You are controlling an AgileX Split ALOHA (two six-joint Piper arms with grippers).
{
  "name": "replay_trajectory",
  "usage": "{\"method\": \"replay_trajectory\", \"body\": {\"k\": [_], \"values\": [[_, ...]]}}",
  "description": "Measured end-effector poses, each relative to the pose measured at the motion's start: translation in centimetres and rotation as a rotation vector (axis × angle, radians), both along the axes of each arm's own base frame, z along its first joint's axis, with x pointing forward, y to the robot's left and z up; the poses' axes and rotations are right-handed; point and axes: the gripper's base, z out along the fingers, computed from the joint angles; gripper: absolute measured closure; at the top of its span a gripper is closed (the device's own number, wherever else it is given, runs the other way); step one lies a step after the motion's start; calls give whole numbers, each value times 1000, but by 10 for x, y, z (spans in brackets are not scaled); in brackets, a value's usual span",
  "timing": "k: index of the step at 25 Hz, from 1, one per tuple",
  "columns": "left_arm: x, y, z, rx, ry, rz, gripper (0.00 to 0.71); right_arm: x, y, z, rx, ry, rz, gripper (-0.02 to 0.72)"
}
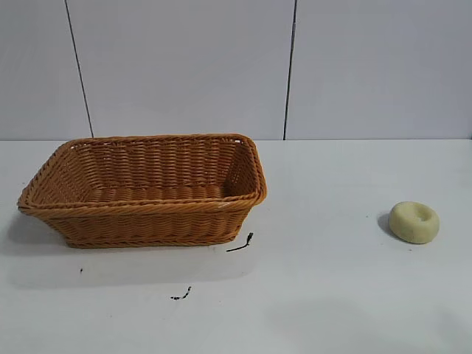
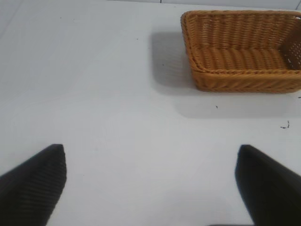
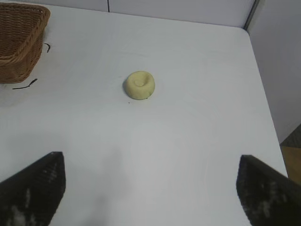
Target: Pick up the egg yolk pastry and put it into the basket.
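Note:
The egg yolk pastry (image 1: 414, 221), a small pale yellow round bun with a dimple on top, lies on the white table at the right. It also shows in the right wrist view (image 3: 139, 84), ahead of my right gripper (image 3: 150, 165), which is open and empty, well short of it. The orange-brown wicker basket (image 1: 147, 214) stands at the left, empty. It shows in the left wrist view (image 2: 244, 80) too, ahead and to one side of my left gripper (image 2: 150, 155), which is open and empty. Neither gripper shows in the exterior view.
Small black marks (image 1: 240, 243) lie on the table by the basket's front corner, and another (image 1: 181, 295) nearer the front. The table's right edge (image 3: 263, 103) runs well to the right of the pastry in the right wrist view. A white panelled wall stands behind.

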Motion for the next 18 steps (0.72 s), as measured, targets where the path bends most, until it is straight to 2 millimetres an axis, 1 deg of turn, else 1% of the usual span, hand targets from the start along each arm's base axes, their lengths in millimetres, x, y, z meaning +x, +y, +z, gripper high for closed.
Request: {"method": "replay_trajectory", "body": {"k": [2,5,9,11,13,15,18], "values": [[0,0,0,0,0,0,14,19,0,12,-8,50,-1,19],[0,0,0,0,0,0,14,56,2,26,-16,161,-1,19],[0,0,0,0,0,0,14,117,5,31,-25,332,0,19],[0,0,0,0,0,0,14,150,6,29,-29,414,0,19],[0,0,0,0,0,0,14,182,8,23,-31,488,1,19],[0,0,0,0,0,0,14,215,9,14,-34,564,1,19],[0,0,0,0,0,0,14,257,11,-1,-38,651,0,19]]}}
